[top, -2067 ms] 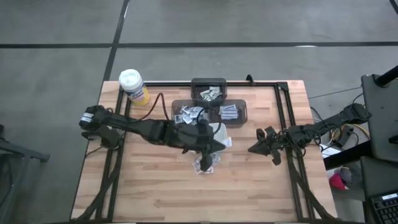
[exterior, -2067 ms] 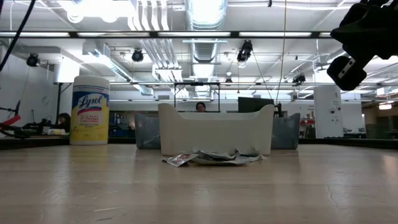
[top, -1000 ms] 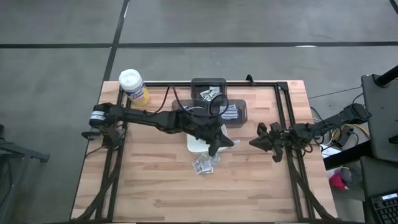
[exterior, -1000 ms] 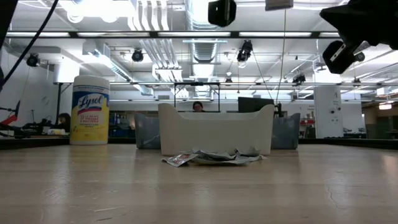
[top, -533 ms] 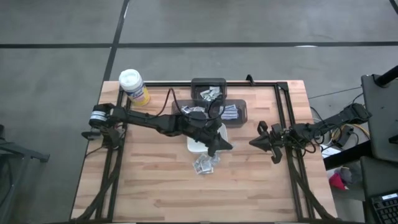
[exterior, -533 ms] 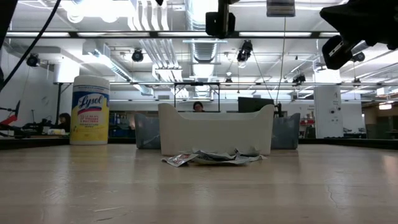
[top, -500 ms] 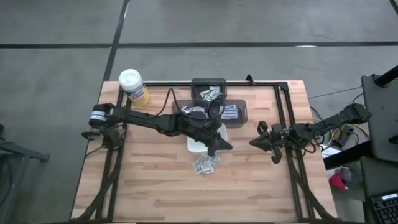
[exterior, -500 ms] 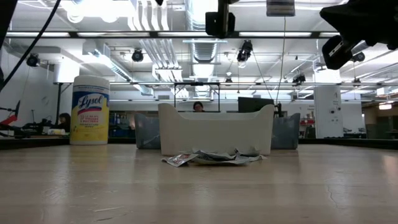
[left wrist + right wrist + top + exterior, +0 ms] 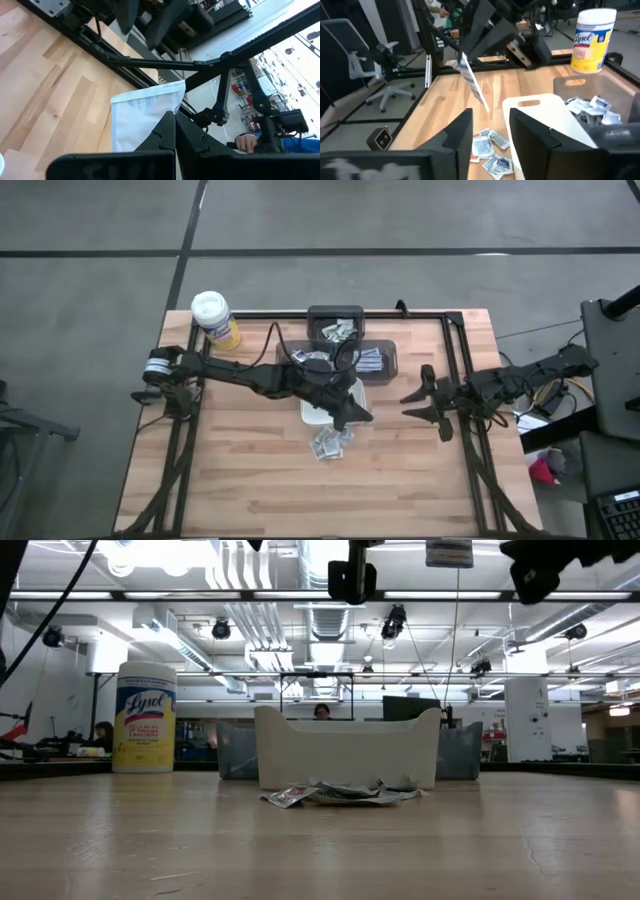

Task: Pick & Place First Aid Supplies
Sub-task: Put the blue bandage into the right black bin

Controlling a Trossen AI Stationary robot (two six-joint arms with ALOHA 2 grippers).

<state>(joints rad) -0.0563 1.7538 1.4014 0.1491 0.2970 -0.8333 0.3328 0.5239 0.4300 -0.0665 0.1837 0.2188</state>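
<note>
A yellow Lysol canister (image 9: 215,319) stands at a table (image 9: 250,480) corner; a white dish (image 9: 345,752) sits mid-table before dark bins (image 9: 336,326).

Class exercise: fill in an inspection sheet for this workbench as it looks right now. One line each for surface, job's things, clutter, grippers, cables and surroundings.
Surface: wooden table, bare planks at the front.
Job's things: small pile of packets on the wood just in front of the white dish; one white packet held up in the air; more packets in the dark bins behind the dish.
Clutter: yellow canister at the back left corner.
Grippers: left gripper over the dish's front right corner, jaws shut on the white packet; right gripper at the right side, jaws open, empty.
Cables: one dark cable along the left arm.
Surroundings: office chair, workshop, a person far back.
</note>
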